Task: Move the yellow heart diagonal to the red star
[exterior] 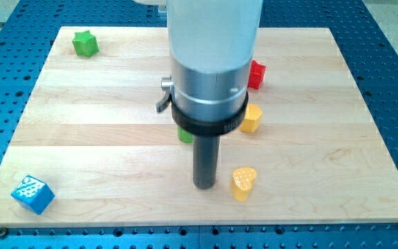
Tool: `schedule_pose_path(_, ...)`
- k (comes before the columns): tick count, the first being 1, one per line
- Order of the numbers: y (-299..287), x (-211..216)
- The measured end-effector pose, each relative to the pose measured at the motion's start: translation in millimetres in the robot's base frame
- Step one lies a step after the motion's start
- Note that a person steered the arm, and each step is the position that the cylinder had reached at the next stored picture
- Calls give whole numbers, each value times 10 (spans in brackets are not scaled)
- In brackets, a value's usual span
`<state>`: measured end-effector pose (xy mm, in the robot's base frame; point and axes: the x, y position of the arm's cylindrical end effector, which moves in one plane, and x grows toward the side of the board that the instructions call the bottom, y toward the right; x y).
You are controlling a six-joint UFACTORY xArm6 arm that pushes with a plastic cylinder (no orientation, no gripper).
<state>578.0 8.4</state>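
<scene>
My tip [204, 185] rests on the wooden board [102, 138], just to the view's left of the yellow heart [243, 182], near it but seemingly not touching; I carry no fingers, only the rod; the red star [256, 74] sits toward the view's top, partly hidden by my arm, with a yellow block [251, 118] below it; a green block [184, 134] peeks from behind the arm, shape unclear; a green star [85, 43] lies top left, a blue cube [32, 193] bottom left
</scene>
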Motion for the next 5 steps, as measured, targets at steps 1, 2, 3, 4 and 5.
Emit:
schedule_pose_path(1, 236, 94)
schedule_pose_path(2, 784, 70)
schedule_pose_path(3, 1232, 67)
schedule_pose_path(4, 1099, 67)
schedule_pose_path(5, 1078, 49)
